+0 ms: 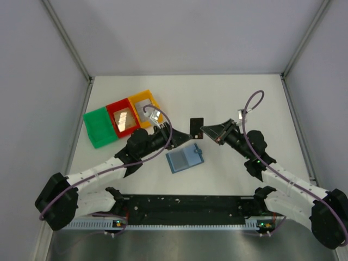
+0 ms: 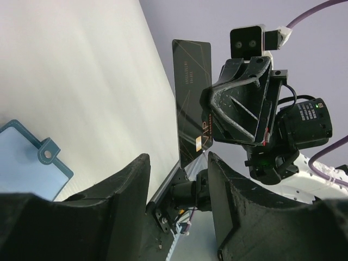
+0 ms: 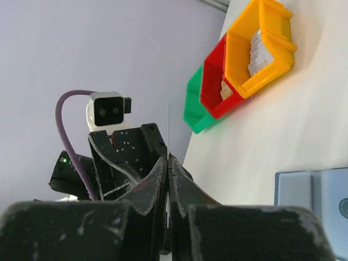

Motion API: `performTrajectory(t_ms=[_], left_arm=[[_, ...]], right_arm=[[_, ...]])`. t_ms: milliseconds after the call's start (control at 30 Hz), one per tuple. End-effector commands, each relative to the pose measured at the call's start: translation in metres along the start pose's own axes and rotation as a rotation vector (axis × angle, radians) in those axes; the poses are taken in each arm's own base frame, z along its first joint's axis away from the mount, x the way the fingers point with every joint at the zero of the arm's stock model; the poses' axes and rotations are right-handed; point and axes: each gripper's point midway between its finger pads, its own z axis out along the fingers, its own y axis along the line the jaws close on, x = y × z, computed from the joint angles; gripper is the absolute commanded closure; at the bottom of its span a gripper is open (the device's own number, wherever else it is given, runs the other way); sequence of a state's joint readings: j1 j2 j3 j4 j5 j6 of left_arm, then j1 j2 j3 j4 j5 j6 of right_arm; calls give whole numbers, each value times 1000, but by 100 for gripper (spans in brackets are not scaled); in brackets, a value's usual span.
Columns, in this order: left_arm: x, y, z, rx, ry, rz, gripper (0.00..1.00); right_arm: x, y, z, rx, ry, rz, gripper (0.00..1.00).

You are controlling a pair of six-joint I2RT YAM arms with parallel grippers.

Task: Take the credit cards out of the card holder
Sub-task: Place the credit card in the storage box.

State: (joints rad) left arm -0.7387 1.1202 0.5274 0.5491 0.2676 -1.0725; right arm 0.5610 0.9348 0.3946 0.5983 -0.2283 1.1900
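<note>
The white matte bench [image 1: 217, 92] is evenly lit. Pale grey panels enclose it: back panel [image 1: 185, 32] at 12 o'clock, left panel [image 1: 32, 109] at 9 o'clock, right panel [image 1: 326, 119] at 3 o'clock. Aluminium posts [image 1: 65, 38] stand at the far corners, 11 and 1 o'clock.

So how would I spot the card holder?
On the white table, look between the left arm and right arm. The flat blue rectangular card holder lies there. The green, red and yellow plastic trays to its left are deep boxes; it is thin.
</note>
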Motion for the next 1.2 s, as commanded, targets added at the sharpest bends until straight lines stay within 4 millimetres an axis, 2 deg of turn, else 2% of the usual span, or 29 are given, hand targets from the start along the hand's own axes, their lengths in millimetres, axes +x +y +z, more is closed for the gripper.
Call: performTrajectory(t_ms=[0,133,300,367,533,567,600,667,733,800,867,933,1067,1167], left_arm=[[-12,-23,5,66,-28,19,49],[-14,-36,10,115,-16,38,51],[-14,-39,15,135,-6,45,58],[-16,-39,15,137,-14,49,67],[-20,-39,12,137,-45,104,96],[-24,-35,11,125,-66,127,100],[-26,-32,8,122,-79,154,100],[-32,-26,-2,115,-85,229,100],[-37,-9,-11,49,-51,293,100],[-50,5,-24,-10,-47,340,100],[-65,21,-38,-78,-30,398,100],[-81,45,-58,-193,8,459,100],[-106,72,-92,-388,80,552,100],[-105,65,-101,-348,180,620,100]], right_arm=[[-12,38,2,-107,-36,-27,100],[-11,39,1,-113,-33,-25,100],[-10,41,1,-121,-28,-23,100],[-10,42,0,-124,-29,-24,100],[-7,39,0,-118,-17,-32,100],[-5,38,0,-114,-10,-42,100],[-4,37,0,-113,-2,-55,99],[0,35,1,-100,24,-83,84],[3,32,0,-87,45,-121,62],[6,26,0,-50,80,-173,43],[8,22,0,-11,115,-258,30],[8,12,-1,52,158,-358,22],[9,-6,-9,145,230,-509,19],[13,-19,-12,176,285,-577,19]])
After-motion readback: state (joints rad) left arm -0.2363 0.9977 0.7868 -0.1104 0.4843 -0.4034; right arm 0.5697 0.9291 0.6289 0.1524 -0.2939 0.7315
